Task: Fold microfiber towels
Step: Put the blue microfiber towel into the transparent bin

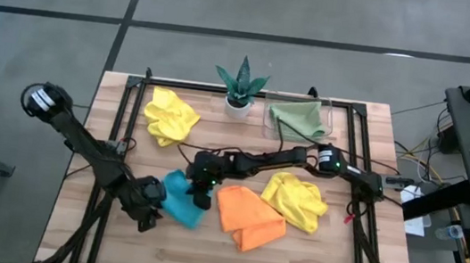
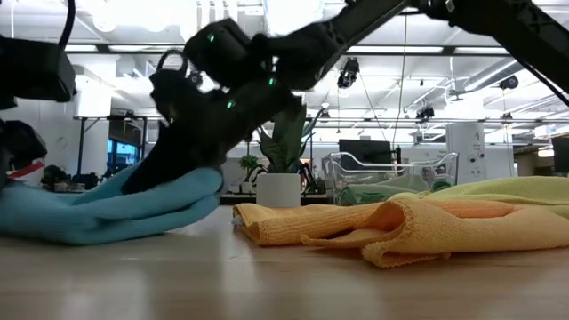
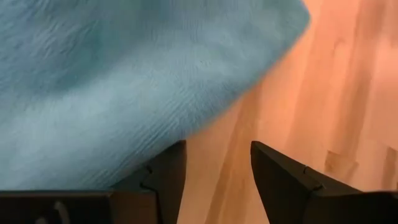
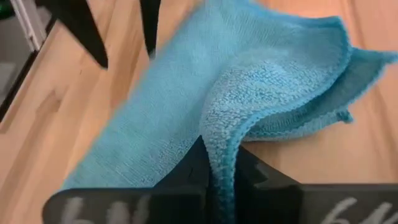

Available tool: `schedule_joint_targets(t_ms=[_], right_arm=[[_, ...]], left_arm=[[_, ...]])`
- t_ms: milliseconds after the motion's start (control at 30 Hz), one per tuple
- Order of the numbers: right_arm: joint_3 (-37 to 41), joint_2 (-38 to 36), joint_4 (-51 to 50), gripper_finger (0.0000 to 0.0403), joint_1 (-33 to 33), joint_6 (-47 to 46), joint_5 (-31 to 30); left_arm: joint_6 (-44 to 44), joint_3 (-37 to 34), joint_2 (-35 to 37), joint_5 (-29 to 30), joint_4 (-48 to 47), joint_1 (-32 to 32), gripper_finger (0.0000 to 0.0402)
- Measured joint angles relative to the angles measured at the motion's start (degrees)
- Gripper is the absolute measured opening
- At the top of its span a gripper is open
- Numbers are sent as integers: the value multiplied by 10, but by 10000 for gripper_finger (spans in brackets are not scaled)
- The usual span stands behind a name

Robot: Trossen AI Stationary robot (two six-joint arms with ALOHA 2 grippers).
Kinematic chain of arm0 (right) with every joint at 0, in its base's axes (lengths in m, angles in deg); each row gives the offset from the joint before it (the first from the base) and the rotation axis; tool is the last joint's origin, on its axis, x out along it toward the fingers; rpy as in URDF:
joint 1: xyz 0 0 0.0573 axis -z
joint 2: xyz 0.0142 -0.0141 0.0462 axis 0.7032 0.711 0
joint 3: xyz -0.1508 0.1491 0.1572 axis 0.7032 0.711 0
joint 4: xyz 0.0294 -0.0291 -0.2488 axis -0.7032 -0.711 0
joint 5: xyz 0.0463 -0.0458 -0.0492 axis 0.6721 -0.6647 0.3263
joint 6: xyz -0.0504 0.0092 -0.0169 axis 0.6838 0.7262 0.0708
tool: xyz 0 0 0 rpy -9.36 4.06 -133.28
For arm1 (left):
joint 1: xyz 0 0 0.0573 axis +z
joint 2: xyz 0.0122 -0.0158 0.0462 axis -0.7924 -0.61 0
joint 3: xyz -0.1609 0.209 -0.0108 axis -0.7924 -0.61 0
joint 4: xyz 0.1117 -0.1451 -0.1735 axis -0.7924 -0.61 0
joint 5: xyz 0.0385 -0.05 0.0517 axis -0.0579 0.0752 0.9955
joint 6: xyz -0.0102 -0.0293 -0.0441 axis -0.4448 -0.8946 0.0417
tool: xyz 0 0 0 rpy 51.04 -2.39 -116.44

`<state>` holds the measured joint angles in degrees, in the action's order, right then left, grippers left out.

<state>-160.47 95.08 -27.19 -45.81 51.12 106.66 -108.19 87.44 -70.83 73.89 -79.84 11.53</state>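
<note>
blue towel (image 1: 183, 199): rumpled, front-left
orange towel (image 1: 248, 216): folded, front centre
yellow towels (image 1: 169, 115) (image 1: 296, 200): crumpled, back-left and right
green towel (image 1: 298, 119): back, in tray

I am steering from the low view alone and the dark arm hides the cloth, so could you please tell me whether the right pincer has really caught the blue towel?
Observer: Yes. The right pincer is shut on a raised fold of the blue towel.
Operator: Thank you. And the left pincer?
Observer: The left pincer is open at the towel's edge, with bare wooden table between its fingers.
Operator: Is anything in the clear tray?
Observer: The green towel lies in the tray.
</note>
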Motion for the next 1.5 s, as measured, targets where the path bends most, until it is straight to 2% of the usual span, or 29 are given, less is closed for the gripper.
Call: schedule_joint_targets(t_ms=[233, 433, 733, 833, 967, 1133, 1333, 1400, 1500], right_arm=[[0, -72, -148, 13, 0, 100, -36], [0, -139, -269, 13, 1, 161, -79], [1, -269, -429, 13, 27, 205, -123], [1, -316, -492, 13, 41, 223, -156], [1, -373, -586, 13, 68, 275, -234], [1, -427, -651, 13, 138, 305, -304], [10, -458, -667, 13, 252, 409, -300], [14, -457, -667, 13, 291, 446, -270], [19, -448, -668, 13, 350, 495, -172]], left_arm=[[2, 0, 58, 17, -43, 0, 164], [44, 1, 92, 81, -44, 0, 164], [89, 6, 124, 168, -42, 0, 164], [102, 6, 127, 194, -41, 0, 164], [121, 6, 127, 228, -41, 0, 164], [142, 6, 127, 258, -39, 0, 164], [145, 6, 126, 267, -39, 0, 164], [145, 6, 126, 269, -39, 0, 164], [145, 6, 126, 271, -38, 0, 164]])
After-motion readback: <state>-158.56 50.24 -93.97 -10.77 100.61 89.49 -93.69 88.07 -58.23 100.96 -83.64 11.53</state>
